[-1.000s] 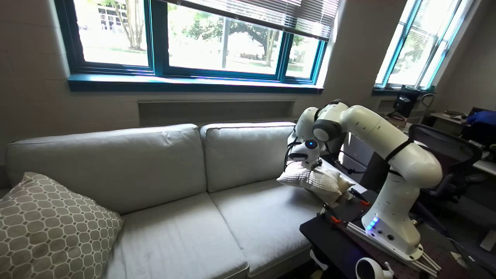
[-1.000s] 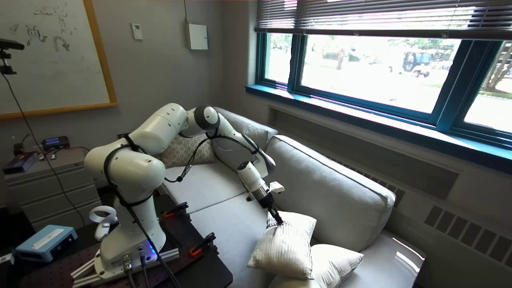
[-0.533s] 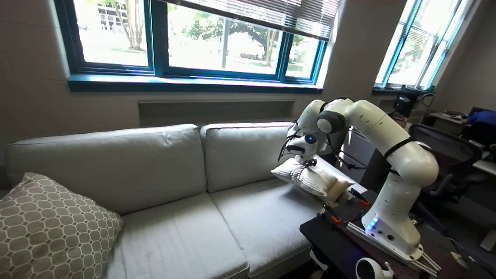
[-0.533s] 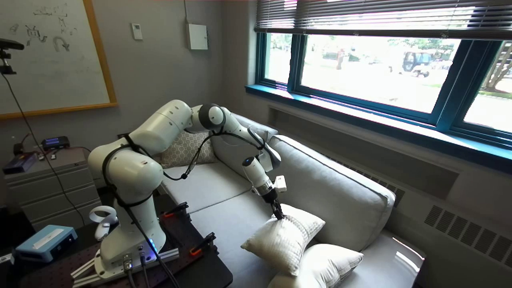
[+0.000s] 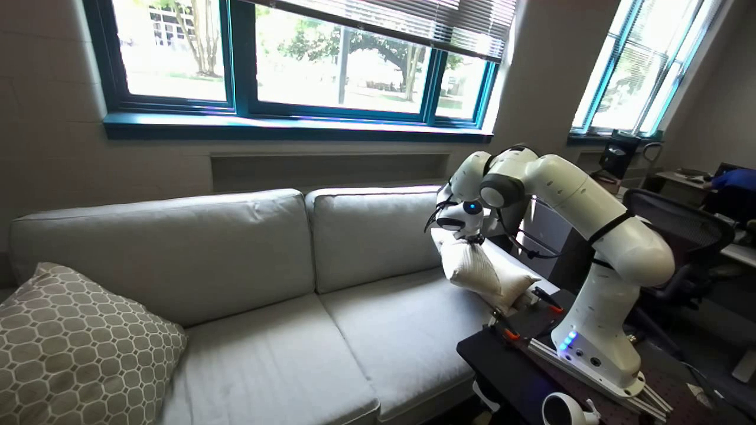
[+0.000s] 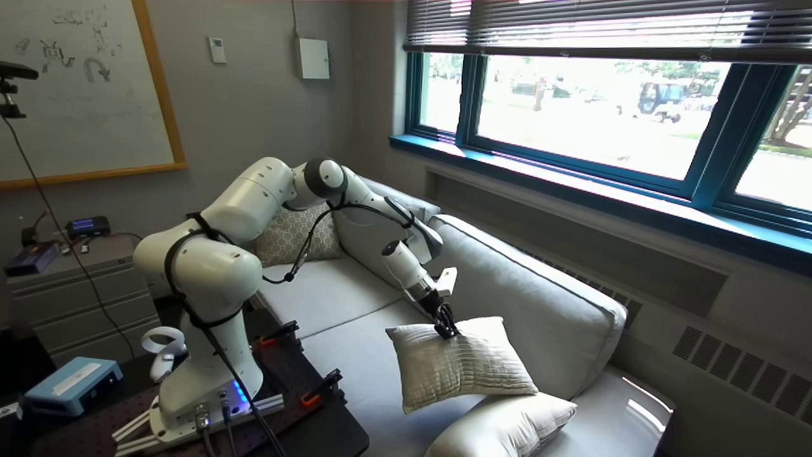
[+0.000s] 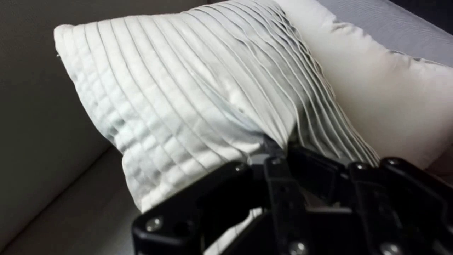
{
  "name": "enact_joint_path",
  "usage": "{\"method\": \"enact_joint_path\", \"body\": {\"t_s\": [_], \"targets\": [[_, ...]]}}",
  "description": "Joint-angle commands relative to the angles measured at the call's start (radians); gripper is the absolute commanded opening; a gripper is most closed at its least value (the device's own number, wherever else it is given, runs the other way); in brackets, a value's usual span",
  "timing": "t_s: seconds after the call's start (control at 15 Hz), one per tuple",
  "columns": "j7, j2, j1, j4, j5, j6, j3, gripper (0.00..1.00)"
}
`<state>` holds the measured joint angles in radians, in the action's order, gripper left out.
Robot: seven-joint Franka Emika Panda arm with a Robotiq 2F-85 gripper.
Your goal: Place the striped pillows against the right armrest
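- One blue box (image 6: 73, 386) sits at nine o'clock from the upper striped pillow (image 6: 466, 366) in an exterior view, with a whiteboard (image 6: 82, 95) up at ten o'clock.
- The white robot arm (image 6: 247, 203), its base at nine o'clock on a black table (image 6: 334, 433), arches over the sofa (image 6: 358, 343).
- A larger lattice-patterned pillow (image 6: 298, 236) rests at ten o'clock, well apart from the striped pair.
- The black fingers (image 7: 274, 147) are pinched narrow on a fold of the upper striped pillow, near its twelve o'clock edge.
- That pillow is tilted above the sofa; whether it rests there cannot be told.
- The lower striped pillow (image 6: 507, 428) lies at five o'clock, partly covered by the upper one from that angle.
- A grey back cushion (image 6: 526, 298) stands at half past one.
- The right armrest (image 6: 612, 409) lies just past three o'clock, the lower striped pillow just beside it.
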<state>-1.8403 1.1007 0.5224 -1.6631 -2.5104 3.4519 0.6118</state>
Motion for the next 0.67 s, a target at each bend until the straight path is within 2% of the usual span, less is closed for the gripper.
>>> {"method": "enact_joint_path", "body": {"t_s": [0.0, 0.2, 0.27, 0.47, 0.53, 0.6], "targets": [[-0.004, 0.021, 0.094, -0.078, -0.09, 0.009, 0.127, 0.02], [0.021, 0.078, 0.156, -0.156, -0.163, 0.009, 0.221, 0.02], [-0.06, 0.083, 0.157, -0.194, -0.082, 0.009, 0.219, 0.02], [-0.065, 0.127, 0.171, -0.269, -0.059, 0.012, 0.261, 0.02], [0.022, 0.153, 0.183, -0.277, -0.141, 0.012, 0.293, 0.02], [-0.048, 0.158, 0.172, -0.307, -0.059, 0.013, 0.281, 0.02]]}}
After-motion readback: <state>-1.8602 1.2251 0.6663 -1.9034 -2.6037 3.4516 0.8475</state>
